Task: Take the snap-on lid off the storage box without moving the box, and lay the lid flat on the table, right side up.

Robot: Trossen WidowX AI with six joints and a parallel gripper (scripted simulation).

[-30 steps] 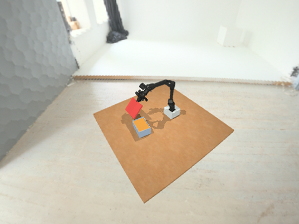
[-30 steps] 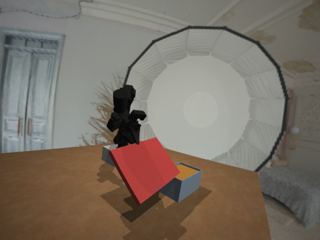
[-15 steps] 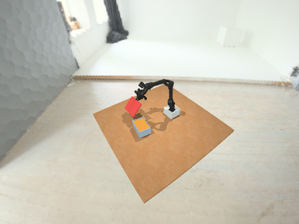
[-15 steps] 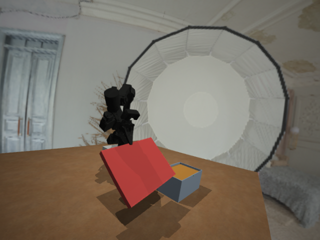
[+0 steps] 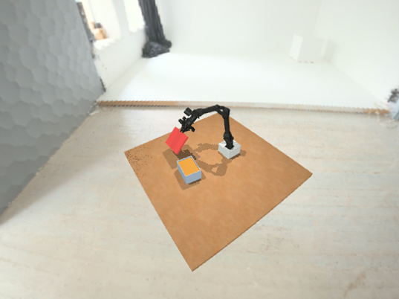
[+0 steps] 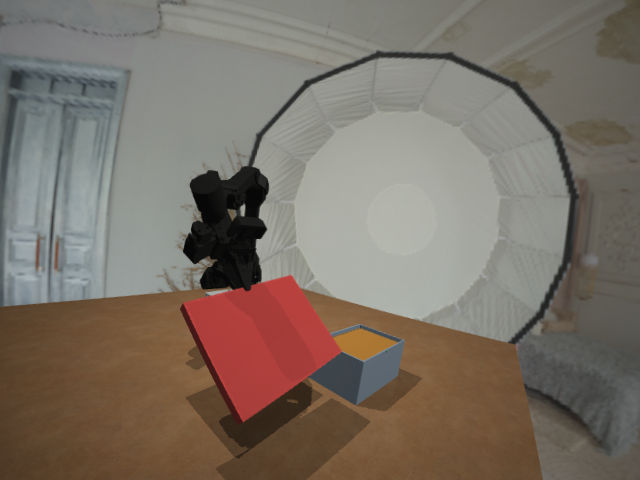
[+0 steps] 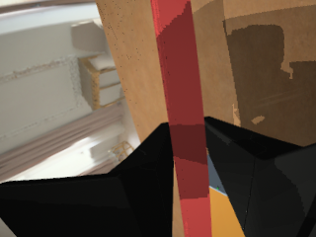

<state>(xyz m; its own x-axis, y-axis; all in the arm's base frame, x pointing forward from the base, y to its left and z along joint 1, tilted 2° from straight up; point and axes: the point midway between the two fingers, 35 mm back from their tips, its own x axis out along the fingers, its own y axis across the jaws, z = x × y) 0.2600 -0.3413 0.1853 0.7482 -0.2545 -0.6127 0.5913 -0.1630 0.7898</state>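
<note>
You are looking at a brown bench (image 5: 236,212) with a plain matte top, set on a pale plank floor (image 5: 96,287) in a bright white room. A grey wall panel (image 5: 16,93) with a scalloped texture stands off to one side in the top view, and a dark curtain (image 5: 151,18) hangs at the far wall. In the exterior view a large round white light reflector (image 6: 408,206) with a dark rim fills the background, with a pale double door (image 6: 51,191) on the left. Your black arm (image 5: 222,120) rises from a white base (image 5: 236,151) on the bench and reaches over towards the lid. Your tool (image 6: 247,281) is closed down tight on the top edge of the red lid (image 6: 258,341); the wrist view shows the lid's edge (image 7: 181,125) running between the two black fingers. The lid hangs tilted steeply in the air above the bench, off the box and just beside it, throwing a shadow on the brown top. The grey box (image 6: 361,369) sits open on the bench, its orange inside showing.
</note>
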